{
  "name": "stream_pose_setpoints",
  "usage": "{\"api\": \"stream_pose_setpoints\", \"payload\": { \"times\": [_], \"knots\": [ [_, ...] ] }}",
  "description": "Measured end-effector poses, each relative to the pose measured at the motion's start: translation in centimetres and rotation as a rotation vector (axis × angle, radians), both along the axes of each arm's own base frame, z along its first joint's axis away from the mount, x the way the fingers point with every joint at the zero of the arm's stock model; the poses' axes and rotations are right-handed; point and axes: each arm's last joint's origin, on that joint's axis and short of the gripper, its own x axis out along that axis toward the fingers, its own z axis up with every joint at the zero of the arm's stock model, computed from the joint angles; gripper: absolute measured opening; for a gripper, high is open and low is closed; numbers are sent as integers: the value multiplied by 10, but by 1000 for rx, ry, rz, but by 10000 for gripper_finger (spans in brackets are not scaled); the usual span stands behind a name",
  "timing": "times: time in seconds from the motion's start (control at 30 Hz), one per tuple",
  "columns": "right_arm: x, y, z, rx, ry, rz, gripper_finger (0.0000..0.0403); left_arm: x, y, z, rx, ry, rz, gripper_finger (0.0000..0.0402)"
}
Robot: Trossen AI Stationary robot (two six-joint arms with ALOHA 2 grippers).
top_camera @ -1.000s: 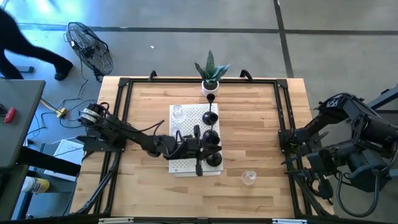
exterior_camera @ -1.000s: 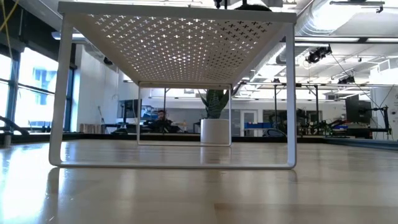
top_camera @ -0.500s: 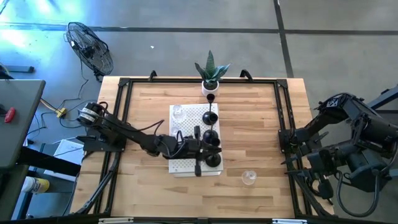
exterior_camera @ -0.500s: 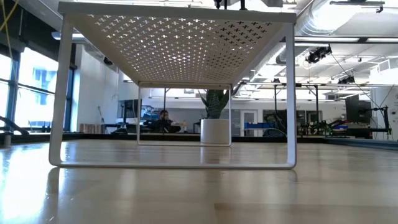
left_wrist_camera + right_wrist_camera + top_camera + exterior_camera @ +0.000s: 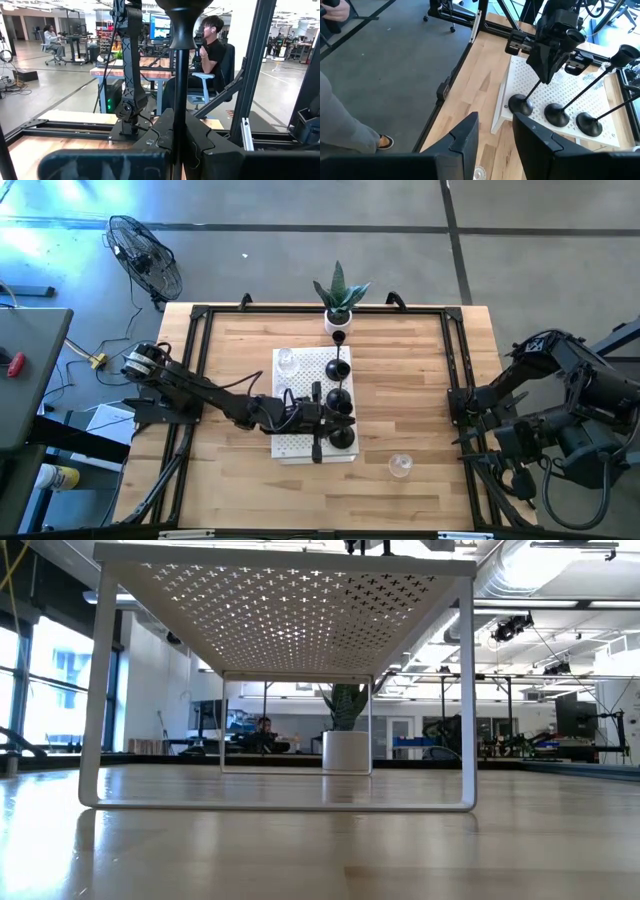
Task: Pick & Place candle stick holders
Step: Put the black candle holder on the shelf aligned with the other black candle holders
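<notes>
Several black candle stick holders stand on a white perforated rack (image 5: 295, 442) in the middle of the table. My left gripper (image 5: 322, 420) reaches over the rack and is shut on the thin stem (image 5: 179, 75) of the front holder, whose domed base (image 5: 520, 106) rests on the rack. Two more black holders (image 5: 556, 115) (image 5: 590, 125) stand in a row beside it. One clear glass holder (image 5: 287, 360) sits on the rack's far left corner. Another glass holder (image 5: 400, 465) is on the table at the front right. My right gripper (image 5: 495, 135) waits at the table's right edge, open and holding nothing.
A white pot with a green plant (image 5: 340, 300) stands at the table's far edge, behind the rack. A black frame (image 5: 200, 380) runs along the table's sides. A fan (image 5: 145, 255) stands on the floor at the far left. In the left wrist view a person (image 5: 212, 55) sits beyond the table.
A person at the upper left of the high view has walked out of the picture. Both arms and the holders stay as they were.
</notes>
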Motion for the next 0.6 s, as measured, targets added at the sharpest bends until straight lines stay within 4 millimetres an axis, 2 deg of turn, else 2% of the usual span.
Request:
{"api": "stream_pose_setpoints", "payload": {
  "times": [0.6],
  "knots": [
    [0,0,0,-19,-3,15,114,0,0,-1,-1,-2,6,8]
  ]
}}
